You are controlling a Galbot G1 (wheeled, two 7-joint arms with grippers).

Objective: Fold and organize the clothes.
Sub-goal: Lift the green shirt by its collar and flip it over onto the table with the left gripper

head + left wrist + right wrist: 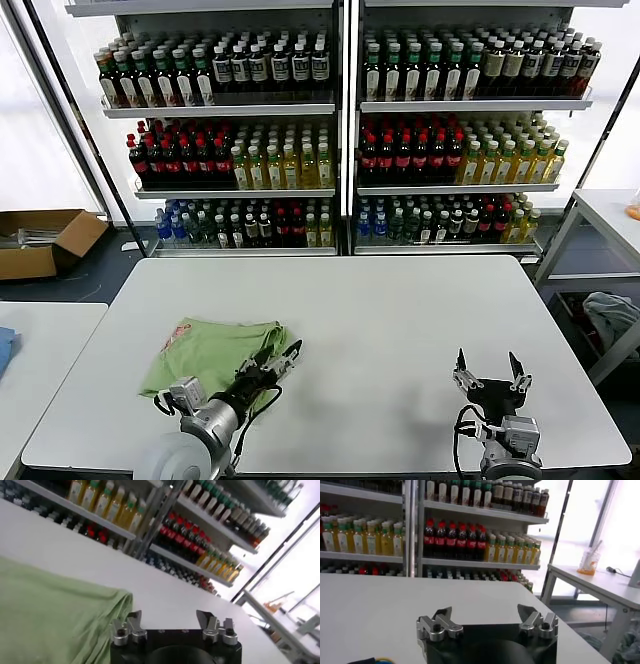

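Note:
A light green shirt (205,352) lies folded on the white table (400,310) at its front left, with a faint reddish mark near its far left corner. My left gripper (280,358) is open and empty, just above the shirt's right edge. In the left wrist view the green cloth (50,615) fills the side beside the left gripper (169,617). My right gripper (490,367) is open and empty near the table's front right, fingers pointing up; it also shows in the right wrist view (485,614). Only one shirt is on the table.
Shelves of bottles (340,130) stand behind the table. A cardboard box (45,240) sits on the floor at the left. Another white table (605,215) stands at the right, with a cup (589,561) on it. A low table edge (40,340) is at the left.

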